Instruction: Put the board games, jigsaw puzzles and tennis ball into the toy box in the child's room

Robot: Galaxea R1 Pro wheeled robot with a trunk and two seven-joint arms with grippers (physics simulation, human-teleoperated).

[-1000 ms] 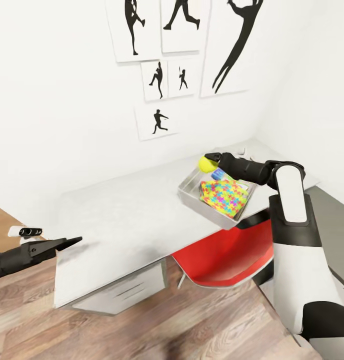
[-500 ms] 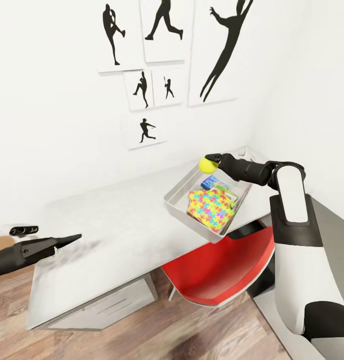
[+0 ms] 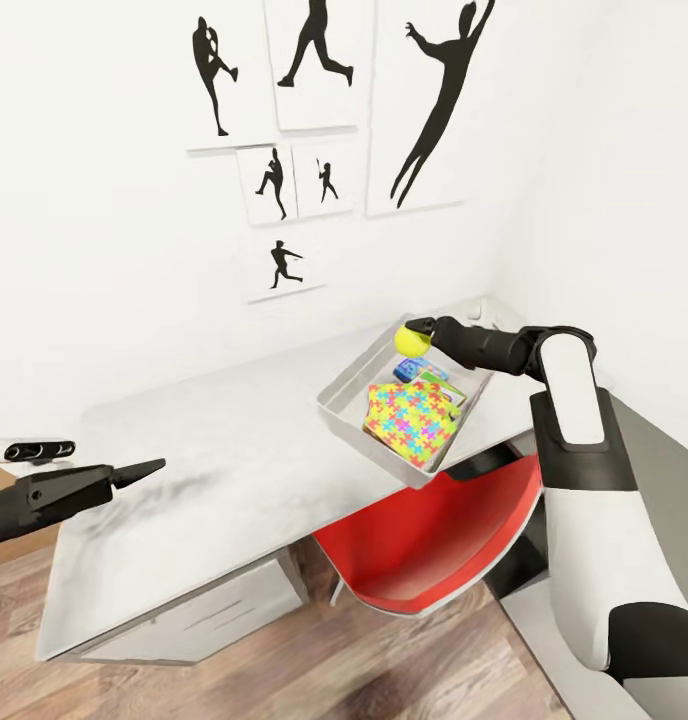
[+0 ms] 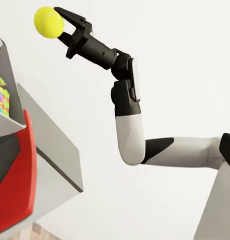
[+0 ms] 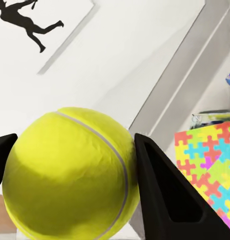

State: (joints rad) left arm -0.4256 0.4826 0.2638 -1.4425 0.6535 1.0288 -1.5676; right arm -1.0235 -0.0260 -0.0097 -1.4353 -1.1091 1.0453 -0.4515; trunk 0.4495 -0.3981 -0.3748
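A: Where's your tennis ball point(image 3: 412, 341)?

B: Clenched in your right hand point(image 3: 416, 334), held above the toy box's point(image 3: 336, 389) far rim on the worktop point(image 3: 214, 460).

A: And inside it?

B: A jigsaw puzzle point(image 3: 411, 421) lies on top, a blue-green board game point(image 3: 421, 370) partly under it.

A: Your left hand point(image 3: 134, 470)?

B: Open and empty, at the worktop's near edge.

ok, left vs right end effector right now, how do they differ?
The right end effector is shut on the tennis ball, held over the toy box; the left end effector carries nothing. The right reaches across the table toward the wall; the left hangs at the table's near left edge, its fingers spread apart. Both are black and two-fingered.
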